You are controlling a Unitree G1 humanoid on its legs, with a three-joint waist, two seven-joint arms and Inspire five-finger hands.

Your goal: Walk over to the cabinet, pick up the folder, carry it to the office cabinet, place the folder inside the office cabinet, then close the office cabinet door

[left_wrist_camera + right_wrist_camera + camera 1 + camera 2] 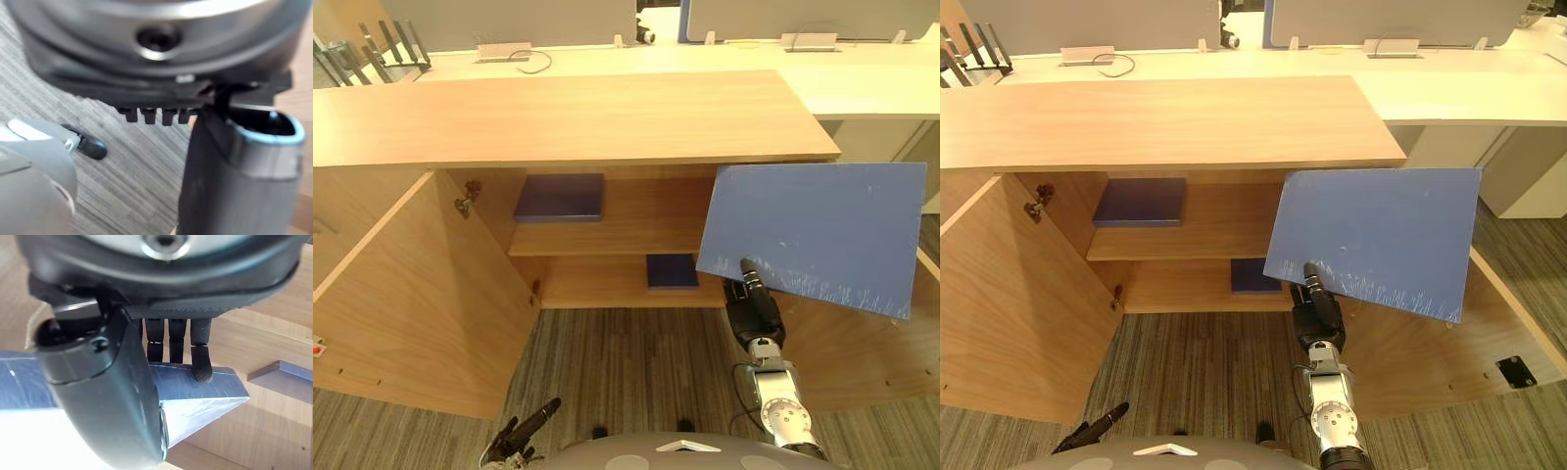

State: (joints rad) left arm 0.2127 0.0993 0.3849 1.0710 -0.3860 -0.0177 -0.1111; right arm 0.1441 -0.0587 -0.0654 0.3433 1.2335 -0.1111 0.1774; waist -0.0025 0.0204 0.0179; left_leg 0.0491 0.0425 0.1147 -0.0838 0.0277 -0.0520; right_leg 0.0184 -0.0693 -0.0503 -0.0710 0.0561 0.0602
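Folder point(813, 230), flat blue rectangle with scuffed near edge, gripped at its near left edge by curled right hand point(754, 313), tilted before wooden cabinet point(568, 117), right side, doors point(421, 294) swung wide, shelves point(646, 220) roomy beside two dark blue slabs point(560, 198), striped carpet point(636, 362), left hand point(514, 441) low, near left, fingers relaxed.

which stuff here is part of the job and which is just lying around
Job: blue folder, pinched in the right hand; office cabinet, its doors open.
Lying about: upper-shelf dark folder; lower-shelf dark folder; desk cable.
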